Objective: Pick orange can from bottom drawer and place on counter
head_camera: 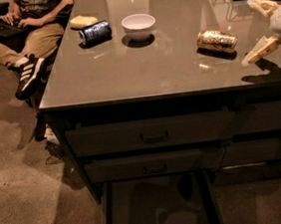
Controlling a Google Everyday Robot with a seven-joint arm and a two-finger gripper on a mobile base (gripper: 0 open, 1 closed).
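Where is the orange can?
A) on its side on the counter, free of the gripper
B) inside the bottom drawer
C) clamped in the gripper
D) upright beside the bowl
A: the orange can lies on its side on the counter, the open gripper apart from it at the right.

Small metallic orange-gold mottled can [216, 41], silver end rims: lying on side on counter, right half, long axis roughly left-right, slightly angled.

Large glossy grey-beige rectangular countertop [141, 71], dark edge: reflective, sits over dark drawer fronts.

Lowest dark grey-black wide drawer [156, 210]: pulled open below two handled drawers, flat dark floor visible, side rails showing.

Cream two-finger gripper [248, 32]: at right edge above counter, just right of can, fingers spread apart, not touching can.
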